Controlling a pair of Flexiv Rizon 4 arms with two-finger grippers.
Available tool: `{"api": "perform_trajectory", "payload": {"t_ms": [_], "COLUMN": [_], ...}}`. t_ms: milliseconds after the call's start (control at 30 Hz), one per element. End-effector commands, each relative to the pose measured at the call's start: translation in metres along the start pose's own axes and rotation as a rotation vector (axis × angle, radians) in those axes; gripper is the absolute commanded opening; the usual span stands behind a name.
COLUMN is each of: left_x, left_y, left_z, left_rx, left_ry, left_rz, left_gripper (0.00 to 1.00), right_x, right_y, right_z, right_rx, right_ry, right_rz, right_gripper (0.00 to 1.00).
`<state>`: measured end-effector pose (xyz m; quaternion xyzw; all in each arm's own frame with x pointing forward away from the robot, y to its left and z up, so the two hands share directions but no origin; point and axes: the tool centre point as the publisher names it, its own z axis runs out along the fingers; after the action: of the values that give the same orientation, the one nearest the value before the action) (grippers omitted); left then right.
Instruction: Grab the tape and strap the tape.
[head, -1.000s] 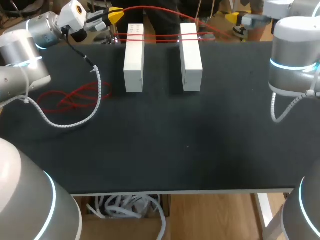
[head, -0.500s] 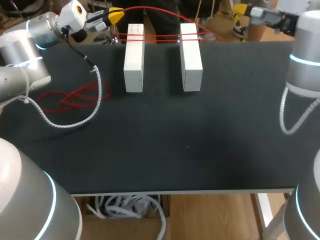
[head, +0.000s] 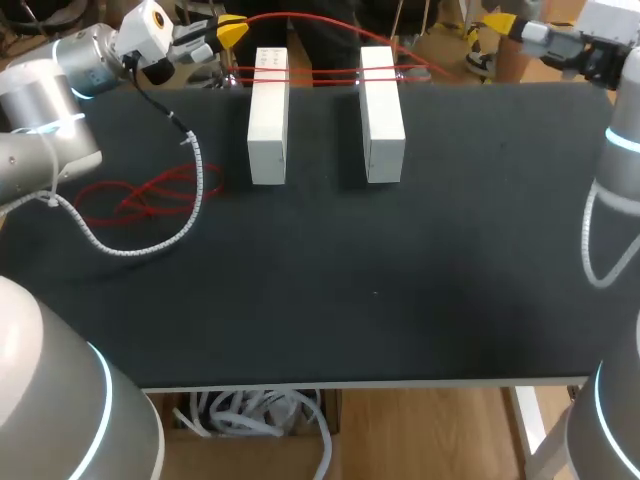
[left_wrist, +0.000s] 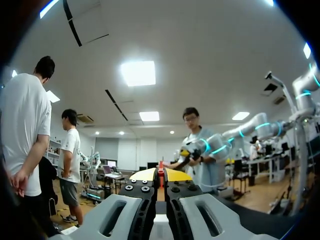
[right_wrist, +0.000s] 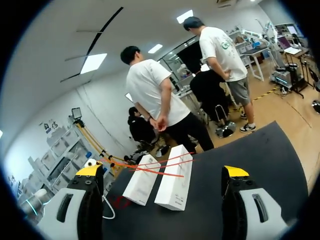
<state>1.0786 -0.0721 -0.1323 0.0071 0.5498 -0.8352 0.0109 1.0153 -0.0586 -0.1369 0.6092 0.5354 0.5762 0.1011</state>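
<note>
Head and left wrist views show left end effector (left_wrist: 161, 175) clamped on red tape (left_wrist: 161, 167); right end effector (right_wrist: 163, 171) spread wide.

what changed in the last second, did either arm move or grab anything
The right arm swung out toward the table's right edge, and the right gripper drifted slightly right beyond the far edge, open and holding nothing. Unchanged: the left gripper is shut on the thin red tape, which runs across the two white rectangular blocks on the black table.
</note>
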Motion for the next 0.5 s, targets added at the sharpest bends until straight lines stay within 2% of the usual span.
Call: {"api": "perform_trajectory", "payload": {"t_ms": [33,100,133,167,233,300,333,400,500], "left_x": [0.002,0.002,0.002,0.002,0.002,0.002,0.002,0.002,0.002], "left_y": [-0.001,-0.001,-0.001,-0.001,-0.001,-0.001,-0.001,-0.001,-0.001], "left_z": [0.001,0.001,0.001,0.001,0.001,0.001,0.001,0.001,0.001], "left_rx": [-0.001,-0.001,-0.001,-0.001,-0.001,-0.001,-0.001,-0.001,-0.001], "left_ry": [-0.004,-0.004,-0.004,-0.004,-0.004,-0.004,-0.004,-0.004,-0.004], "left_rz": [0.001,0.001,0.001,0.001,0.001,0.001,0.001,0.001,0.001], "left_gripper": [0.00,0.00,0.00,0.00,0.00,0.00,0.00,0.00,0.00], "right_x": [0.020,0.025,0.029,0.031,0.033,0.032,0.029,0.021,0.011], "right_y": [-0.027,-0.029,-0.029,-0.029,-0.031,-0.035,-0.038,-0.044,-0.051], "right_z": [-0.008,-0.013,-0.016,-0.018,-0.020,-0.020,-0.018,-0.012,-0.006], "right_rx": [-0.455,-0.518,-0.577,-0.624,-0.783,-0.865,-0.892,-0.896,-0.903], "right_ry": [-0.626,-0.627,-0.655,-0.637,-0.633,-0.626,-0.627,-0.693,-0.706], "right_rz": [0.203,0.257,0.322,0.355,0.409,0.489,0.530,0.600,0.632], "right_gripper": [1.00,1.00,1.00,1.00,1.00,1.00,1.00,1.00,1.00]}}
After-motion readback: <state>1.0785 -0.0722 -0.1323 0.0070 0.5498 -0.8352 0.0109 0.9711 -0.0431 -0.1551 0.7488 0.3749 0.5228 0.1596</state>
